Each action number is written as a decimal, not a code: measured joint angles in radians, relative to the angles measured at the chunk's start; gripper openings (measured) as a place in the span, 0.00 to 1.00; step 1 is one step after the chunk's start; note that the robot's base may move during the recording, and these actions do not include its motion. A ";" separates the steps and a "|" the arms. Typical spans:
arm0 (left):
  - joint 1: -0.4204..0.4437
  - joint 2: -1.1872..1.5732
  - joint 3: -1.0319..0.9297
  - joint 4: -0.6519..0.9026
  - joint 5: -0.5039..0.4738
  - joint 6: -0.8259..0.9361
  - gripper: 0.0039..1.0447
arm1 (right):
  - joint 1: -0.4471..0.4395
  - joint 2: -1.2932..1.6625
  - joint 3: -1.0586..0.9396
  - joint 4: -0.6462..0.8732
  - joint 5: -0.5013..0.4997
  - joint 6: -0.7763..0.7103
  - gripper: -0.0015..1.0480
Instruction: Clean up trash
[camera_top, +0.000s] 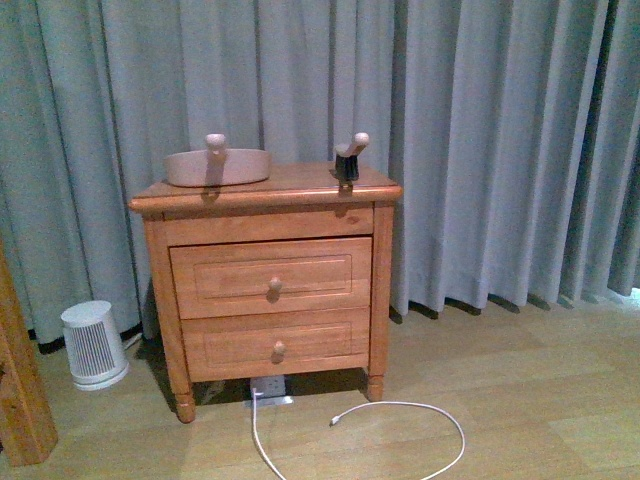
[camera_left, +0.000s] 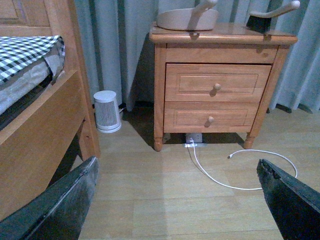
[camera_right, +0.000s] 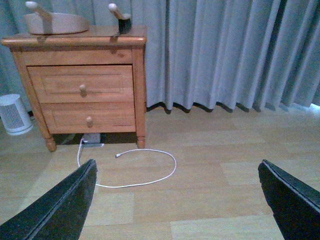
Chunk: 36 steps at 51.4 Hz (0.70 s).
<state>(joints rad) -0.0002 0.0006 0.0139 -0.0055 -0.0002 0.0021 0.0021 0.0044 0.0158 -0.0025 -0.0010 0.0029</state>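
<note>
No trash shows in any view; it is out of view. A pinkish-beige dustpan (camera_top: 218, 165) lies on top of a wooden nightstand (camera_top: 270, 280), and a small brush (camera_top: 349, 158) with a pale handle stands at the top's right side. The dustpan (camera_left: 187, 18) and brush (camera_left: 265, 19) also show in the left wrist view, and the dustpan (camera_right: 55, 21) and brush (camera_right: 121, 19) in the right wrist view. My left gripper (camera_left: 177, 192) hangs open over bare wooden floor, well short of the nightstand. My right gripper (camera_right: 177, 192) is open too, above floor boards, nothing between its fingers.
A white cable (camera_top: 400, 420) loops on the floor from a power strip (camera_top: 268, 388) under the nightstand. A small white heater (camera_top: 93, 343) stands left of it. A wooden bed frame (camera_left: 35, 145) with checked bedding is at the left. Grey curtains (camera_top: 480, 150) hang behind.
</note>
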 joint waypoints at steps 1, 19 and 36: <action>0.000 0.000 0.000 0.000 0.000 0.000 0.93 | 0.000 0.000 0.000 0.000 0.000 0.000 0.93; 0.000 0.000 0.000 0.000 0.000 0.000 0.93 | 0.000 0.000 0.000 0.000 0.000 0.000 0.93; 0.000 0.000 0.000 0.000 0.000 0.000 0.93 | 0.000 0.000 0.000 0.000 0.000 0.000 0.93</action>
<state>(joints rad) -0.0002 0.0006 0.0139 -0.0055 -0.0002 0.0021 0.0021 0.0044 0.0158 -0.0025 -0.0006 0.0029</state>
